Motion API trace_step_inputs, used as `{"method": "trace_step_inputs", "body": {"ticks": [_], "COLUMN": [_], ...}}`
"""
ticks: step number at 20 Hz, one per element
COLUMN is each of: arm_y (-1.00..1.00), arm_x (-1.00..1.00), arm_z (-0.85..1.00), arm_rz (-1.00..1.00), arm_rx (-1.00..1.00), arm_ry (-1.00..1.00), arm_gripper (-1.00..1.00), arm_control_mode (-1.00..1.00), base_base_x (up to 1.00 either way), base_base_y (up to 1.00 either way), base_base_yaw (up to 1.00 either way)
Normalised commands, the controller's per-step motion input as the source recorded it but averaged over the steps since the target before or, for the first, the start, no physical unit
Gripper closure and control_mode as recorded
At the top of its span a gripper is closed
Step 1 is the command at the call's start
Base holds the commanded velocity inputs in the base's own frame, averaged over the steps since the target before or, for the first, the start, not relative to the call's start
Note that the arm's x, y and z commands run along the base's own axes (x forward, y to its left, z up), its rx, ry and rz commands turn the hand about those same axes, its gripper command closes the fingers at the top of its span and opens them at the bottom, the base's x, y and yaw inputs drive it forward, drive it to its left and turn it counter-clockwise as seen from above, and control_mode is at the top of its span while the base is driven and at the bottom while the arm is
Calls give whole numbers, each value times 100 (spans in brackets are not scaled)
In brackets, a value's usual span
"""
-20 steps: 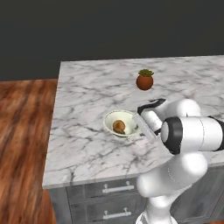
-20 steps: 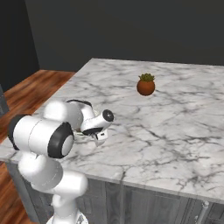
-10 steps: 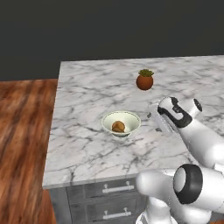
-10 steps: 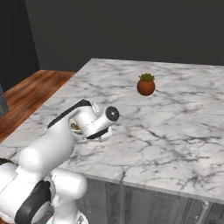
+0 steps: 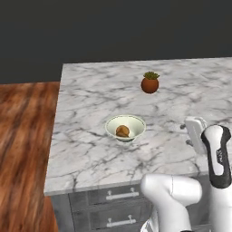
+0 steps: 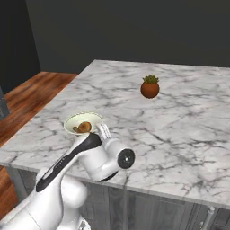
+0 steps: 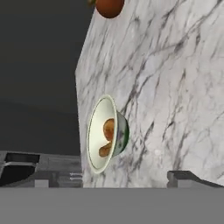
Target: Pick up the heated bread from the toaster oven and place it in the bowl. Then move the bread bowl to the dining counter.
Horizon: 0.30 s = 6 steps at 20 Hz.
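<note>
From the left base view, the bowl (image 5: 125, 127) sits on the dining counter (image 5: 90, 149) near its front edge, with the heated bread (image 5: 122, 131) lying inside it. A small potted plant (image 5: 150, 83) stands farther back on the marble, well apart from the bowl. My gripper (image 5: 194, 134) hangs to the right of the bowl, clear of it.

From the right base view, the bowl (image 6: 83, 123) rests near the counter's (image 6: 179, 134) left front corner, the bread (image 6: 83, 127) in it. My hand sits a short way from the bowl's rim, not holding it.

In the hand view, my fingertips (image 7: 188, 177) stand spread wide apart, nothing between them. The bowl (image 7: 106, 134) appears on edge beyond them, the bread (image 7: 107, 136) inside, the plant (image 7: 109, 7) at the top.
</note>
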Motion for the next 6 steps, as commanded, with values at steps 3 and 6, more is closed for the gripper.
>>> {"method": "trace_step_inputs", "body": {"ticks": [3,6], "arm_y": [-80,-67], "arm_x": [-100,-85], "arm_z": [5,15], "arm_rz": [0,-9], "arm_rx": [6,11], "arm_ry": [-26,-45], "arm_gripper": [-100,-100], "arm_control_mode": [-100,-100], "base_base_x": [0,0], "base_base_y": [0,0], "base_base_yaw": [0,0]}}
